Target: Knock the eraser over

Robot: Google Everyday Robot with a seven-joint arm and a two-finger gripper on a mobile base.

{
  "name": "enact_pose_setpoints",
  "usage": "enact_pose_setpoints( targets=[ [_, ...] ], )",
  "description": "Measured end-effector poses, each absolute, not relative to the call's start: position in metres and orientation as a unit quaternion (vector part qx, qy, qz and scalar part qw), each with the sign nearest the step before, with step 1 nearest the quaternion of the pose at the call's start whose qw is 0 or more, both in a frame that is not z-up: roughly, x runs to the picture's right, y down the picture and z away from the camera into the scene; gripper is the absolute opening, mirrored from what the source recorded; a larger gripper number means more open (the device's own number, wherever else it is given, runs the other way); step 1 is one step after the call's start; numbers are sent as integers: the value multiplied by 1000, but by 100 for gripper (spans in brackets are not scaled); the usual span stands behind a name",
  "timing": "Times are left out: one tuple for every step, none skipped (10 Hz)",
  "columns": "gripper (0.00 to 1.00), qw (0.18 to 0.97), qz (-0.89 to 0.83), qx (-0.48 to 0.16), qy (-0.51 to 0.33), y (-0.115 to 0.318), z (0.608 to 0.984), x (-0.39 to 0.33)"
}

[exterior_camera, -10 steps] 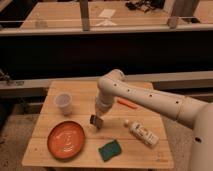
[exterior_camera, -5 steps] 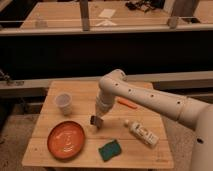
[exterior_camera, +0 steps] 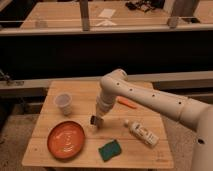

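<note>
Little displacement is recorded against the earlier frames: the arm (exterior_camera: pixel 150 97) is held in nearly the same pose, with the gripper (exterior_camera: pixel 97 119) kept well above the middle of the worktop (exterior_camera: pixel 80 90).

Camera view: the eraser (exterior_camera: pixel 94 120) is observed as a small dark block at the gripper tip, near the worktop centre, between the orange plate (exterior_camera: pixel 66 139) and the white bottle (exterior_camera: pixel 141 132). Whether it is touched or merely adjoined cannot be determined, nor whether it is upright or already tipped. The state of the jaws cannot be determined.

For the step in hand, should the block be standing free, a short sideways push high on the block is judged best, so that it is toppled rather than slid.

Open room is noted ahead of the eraser, towards the far edge. The green sponge (exterior_camera: pixel 109 149) lies near the front edge, the plastic cup (exterior_camera: pixel 64 103) to the left, the orange marker (exterior_camera: pixel 127 103) behind the arm. A sweep towards plate or sponge is judged inadvisable.
</note>
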State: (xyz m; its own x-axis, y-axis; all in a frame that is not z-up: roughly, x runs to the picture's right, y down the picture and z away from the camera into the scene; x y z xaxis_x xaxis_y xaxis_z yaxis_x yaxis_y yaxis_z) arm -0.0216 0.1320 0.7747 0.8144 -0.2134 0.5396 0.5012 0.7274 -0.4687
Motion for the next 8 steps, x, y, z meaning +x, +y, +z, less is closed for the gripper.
enact_pose_setpoints(
  targets=[
    [7, 899, -197, -313, -234, 132, 774, -21],
    [7, 899, -195, -313, -236, 131, 774, -21],
    [7, 898, -194, -314, -238, 131, 775, -22],
    [7, 898, -194, -313, -240, 130, 774, -23],
    [7, 898, -193, -313, -242, 128, 775, -23],
    [7, 898, -191, -313, -244, 127, 775, -24],
    [7, 897, -190, -313, -246, 126, 775, -25],
    [7, 897, -189, -313, -248, 125, 775, -25]
  ],
)
